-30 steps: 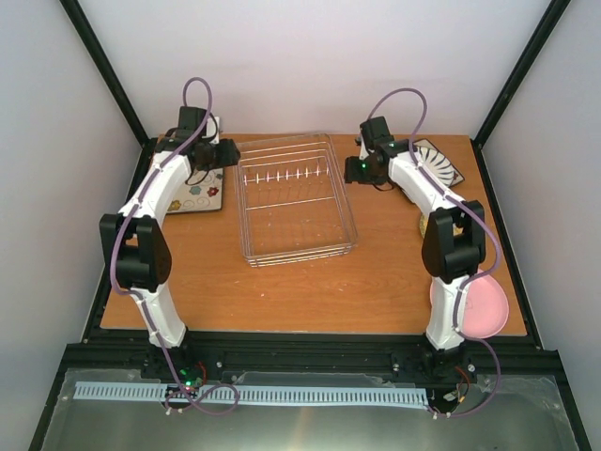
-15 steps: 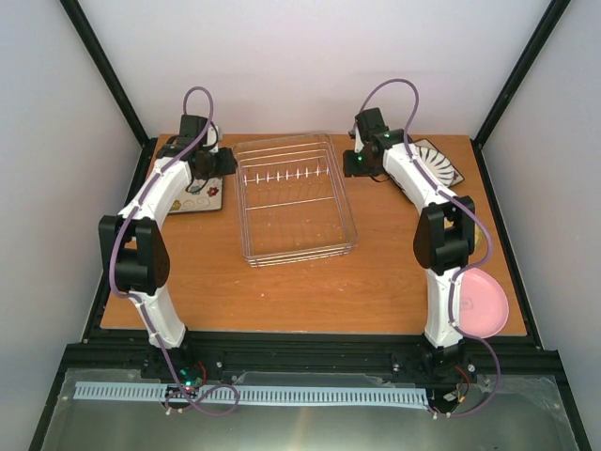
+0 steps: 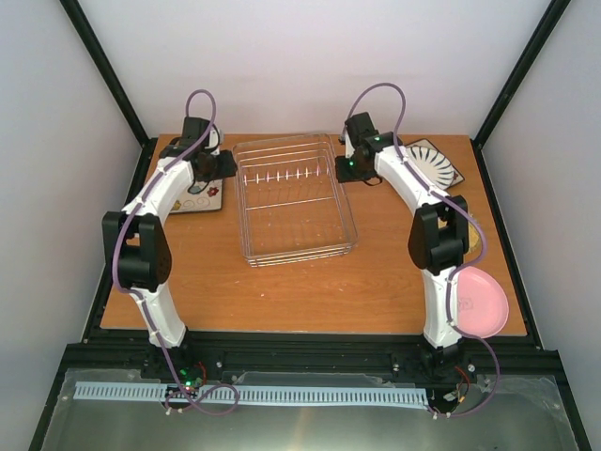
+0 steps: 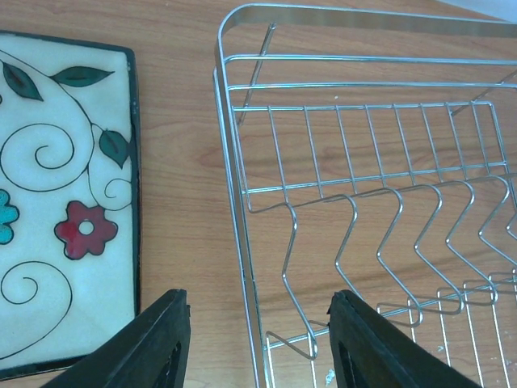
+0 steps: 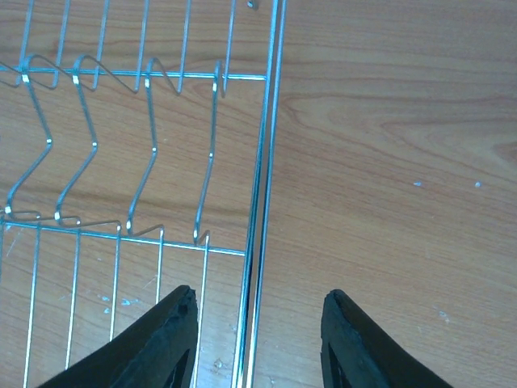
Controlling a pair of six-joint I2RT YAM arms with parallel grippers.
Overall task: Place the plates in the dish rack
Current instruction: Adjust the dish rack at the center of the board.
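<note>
The left end effector [image 4: 258,297] and right end effector [image 5: 259,293] stand half open and empty, each straddling a side rim of the rack [image 3: 296,202], mid-bench. The floral plate [image 4: 56,202] lies at the far-left corner, the striped plate [image 3: 437,166] far-right, the pink plate [image 3: 485,303] near-right.

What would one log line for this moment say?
left end effector: open, astride rack left rim | right end effector: open, astride right rim | flowered plate: beside rack, unloaded

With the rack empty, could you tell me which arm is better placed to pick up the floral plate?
Left, probably: the left gripper hovers open at the left rim of the dish rack, the floral plate just beside it; the right gripper is across the rack.
</note>
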